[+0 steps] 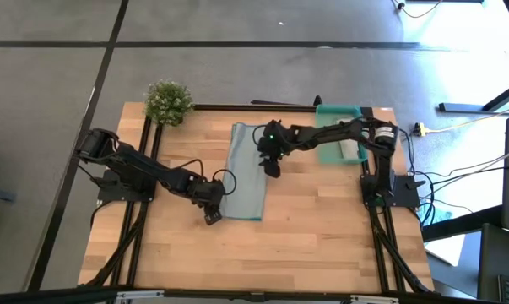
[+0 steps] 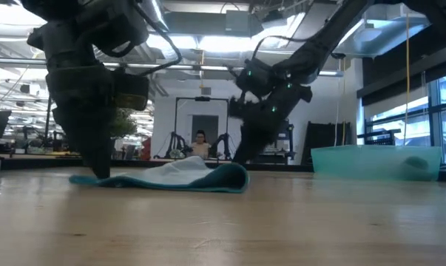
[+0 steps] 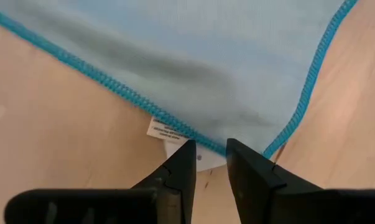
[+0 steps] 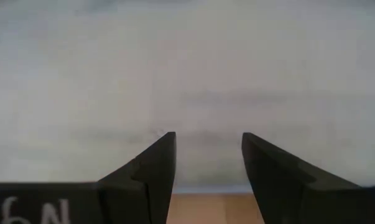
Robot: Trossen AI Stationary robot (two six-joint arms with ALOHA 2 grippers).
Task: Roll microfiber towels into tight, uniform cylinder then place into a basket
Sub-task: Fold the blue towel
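**Blue towel folded on the surface, both end effectors at its edges**

The light blue towel [image 1: 244, 171] lies at the centre of the high view as a long narrow strip running up and down the frame, seemingly folded, which would suit rolling it from one short end. In the low view it sits flat on the wooden surface [image 1: 322, 228] with a soft raised fold at its right end.

The left end effector [image 3: 209, 163] is at the towel's lower left corner in the high view. Its wrist view shows the two fingers standing a narrow gap apart, tips right at the teal-stitched hem beside the white care label [image 3: 167, 128], but not closed on the cloth; it looks set to pinch that corner to start or anchor the roll.

The right end effector [image 4: 207, 144] hovers at the strip's right edge, near its upper end in the high view. Its fingers are apart with pale cloth filling the view beyond them, and nothing is held.

The teal basket [image 1: 332, 152] sits at the upper right of the high view, apart from the blue towel, under the right arm. A pale towel [image 1: 349, 149] already lies inside it.
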